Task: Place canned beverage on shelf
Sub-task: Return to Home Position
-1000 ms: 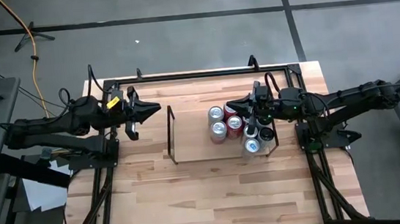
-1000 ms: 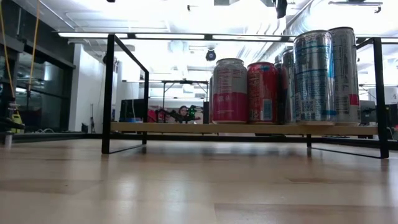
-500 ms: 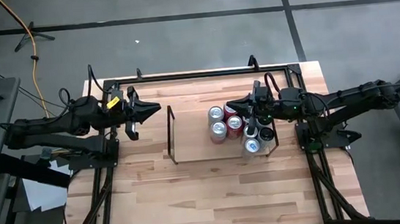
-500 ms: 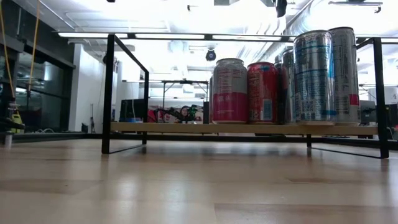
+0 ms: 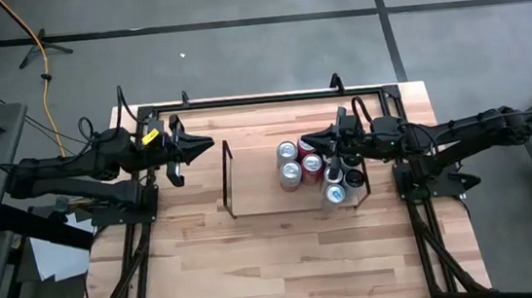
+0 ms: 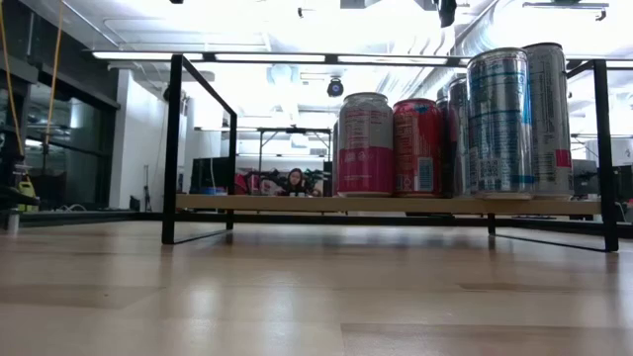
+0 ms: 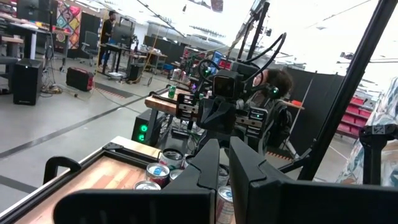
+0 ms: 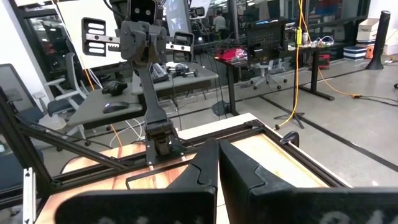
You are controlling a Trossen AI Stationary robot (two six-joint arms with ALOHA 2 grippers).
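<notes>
The shelf (image 5: pixel 228 177), a low black rod rack, stands mid-table; it also shows in the low view (image 6: pixel 173 148). Several cans (image 5: pixel 291 172) stand upright on their bases at its right end, pink, red and blue-silver in the low view (image 6: pixel 366 143). My left gripper (image 5: pixel 209 145) is shut and empty, raised left of the shelf, pointing toward the table's right; its fingers show in the left wrist view (image 7: pixel 224 155). My right gripper (image 5: pixel 303 143) is shut and empty, raised over the cans' far side, pointing left; its fingers show in the right wrist view (image 8: pixel 217 162).
A larger black rail frame (image 5: pixel 261 100) runs along the table's edges. The shelf's left half (image 5: pixel 254 179) holds no cans. Bare wood (image 5: pixel 276 256) lies between the shelf and the near edge. Desks and a person show in the room beyond (image 6: pixel 295 181).
</notes>
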